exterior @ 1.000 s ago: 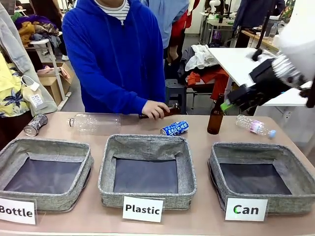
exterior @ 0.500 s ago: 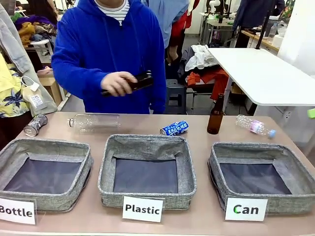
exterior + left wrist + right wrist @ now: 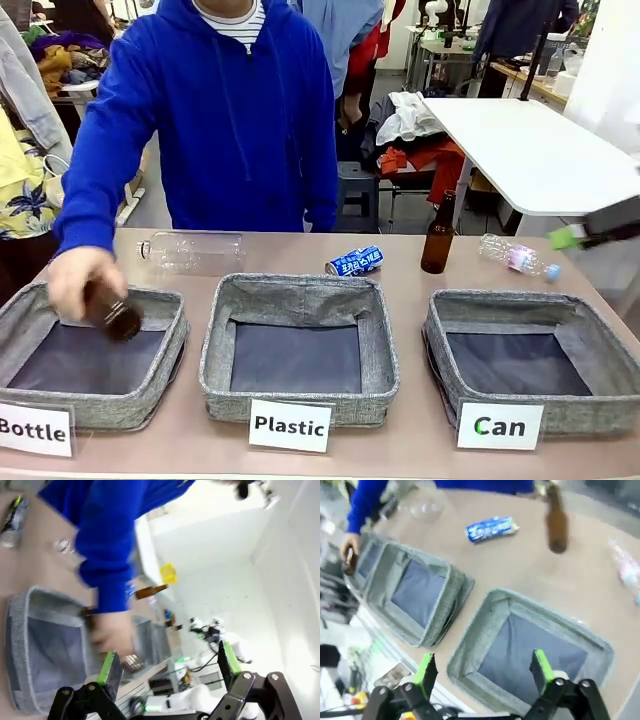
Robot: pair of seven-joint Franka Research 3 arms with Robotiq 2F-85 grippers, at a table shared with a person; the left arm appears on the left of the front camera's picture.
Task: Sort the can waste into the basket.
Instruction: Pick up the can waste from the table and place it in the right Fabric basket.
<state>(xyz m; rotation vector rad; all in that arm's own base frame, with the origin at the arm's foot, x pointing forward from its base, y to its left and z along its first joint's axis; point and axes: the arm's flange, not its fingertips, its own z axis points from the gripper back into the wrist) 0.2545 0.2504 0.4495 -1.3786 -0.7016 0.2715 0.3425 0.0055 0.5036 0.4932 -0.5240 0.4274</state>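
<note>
Where the table (image 3: pixel 408 310) runs behind the "Plastic" basket (image 3: pixel 300 288), the blue can (image 3: pixel 355 261) with white lettering lies on its side, outside every basket. The grey fabric basket (image 3: pixel 437 345) labelled "Can" sits at the front right, its dark base showing. An upright brown glass bottle (image 3: pixel 438 240) stands to the right of the can, behind that basket's far left corner. The right end effector (image 3: pixel 484 669) hangs in the air by the table's right side, green-padded fingers spread wide, gripping nothing. The left end effector (image 3: pixel 170 662) is likewise spread wide and empty. At far left, a person's hand (image 3: pixel 82 283) holds a brown bottle (image 3: pixel 112 317) over the "Bottle" basket (image 3: pixel 150 300).
</note>
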